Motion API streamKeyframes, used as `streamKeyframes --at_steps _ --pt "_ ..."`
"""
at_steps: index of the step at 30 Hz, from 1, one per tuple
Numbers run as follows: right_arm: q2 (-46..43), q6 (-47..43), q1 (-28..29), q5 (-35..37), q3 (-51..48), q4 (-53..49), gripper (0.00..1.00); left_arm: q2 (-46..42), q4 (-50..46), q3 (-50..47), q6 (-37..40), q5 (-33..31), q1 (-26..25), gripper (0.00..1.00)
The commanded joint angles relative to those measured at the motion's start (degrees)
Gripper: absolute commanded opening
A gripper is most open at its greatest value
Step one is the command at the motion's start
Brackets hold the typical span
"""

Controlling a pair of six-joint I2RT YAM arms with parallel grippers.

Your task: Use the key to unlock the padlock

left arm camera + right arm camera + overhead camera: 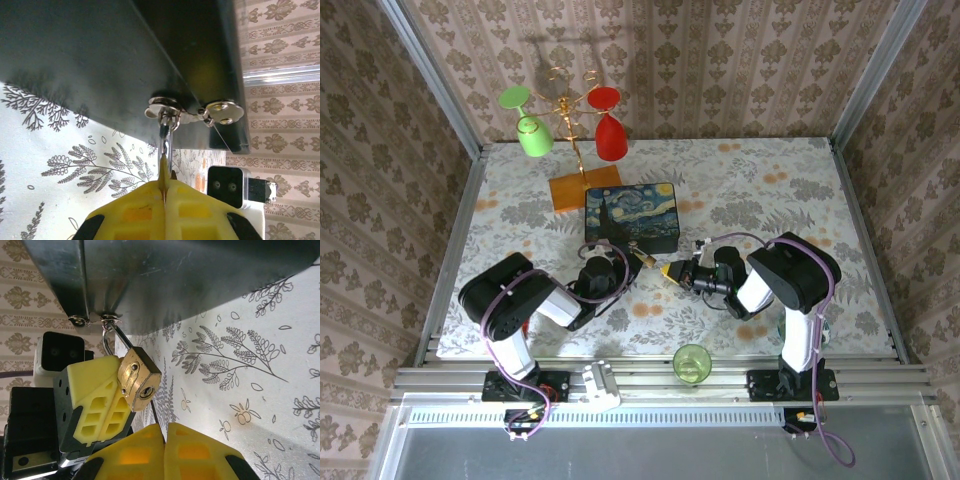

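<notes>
Padlock [139, 377] hangs by its shackle [119, 337] from the clasp [107, 317] of the dark blue box [200, 275], above the floral bench [260, 390]. It is clamped in the left end effector [165, 177]. The right end effector [165, 429], just below, pinches the key [155, 414].

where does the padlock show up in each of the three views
Top external: the padlock is a brass speck at the near front of the dark blue box, between the arms.
Left wrist: its thin shackle, centre, runs from the clasp into the shut left pincer.
Right wrist: its brass body, left of centre, at the left pincer's tip.
Shared landmark: the dark blue box.
</notes>
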Motion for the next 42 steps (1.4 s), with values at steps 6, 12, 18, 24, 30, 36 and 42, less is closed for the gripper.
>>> streamKeyframes --at_steps 6,12,18,24,30,36,42 --pt "1.2 1.8 -0.1 -2.1 2.5 2.1 0.00 0.8 4.6 -0.2 -0.7 -0.6 -0.4 0.00" --pt "2.5 2.5 0.1 -1.9 3.1 2.3 0.00 2.3 6.7 -0.5 -1.6 -0.3 -0.6 0.00" --pt "2.4 2.5 0.3 -2.5 3.7 2.3 0.00 3.2 7.4 0.0 -2.3 -0.7 -1.8 0.00" --pt "4.0 2.2 0.1 -2.5 5.0 2.4 0.00 3.2 7.3 0.1 -2.9 -0.6 -2.1 0.00" --pt "4.8 2.2 0.1 -2.7 7.2 2.7 0.00 3.3 7.7 -0.3 -3.5 -1.0 -2.8 0.00" --pt "4.4 2.7 -1.1 -6.7 8.4 2.4 0.00 4.1 8.7 -0.8 -3.9 -1.1 -2.8 0.00" --pt "7.1 1.9 -0.3 -12.1 9.7 2.4 0.00 4.4 8.8 -0.9 -3.8 -1.0 -2.5 0.00"
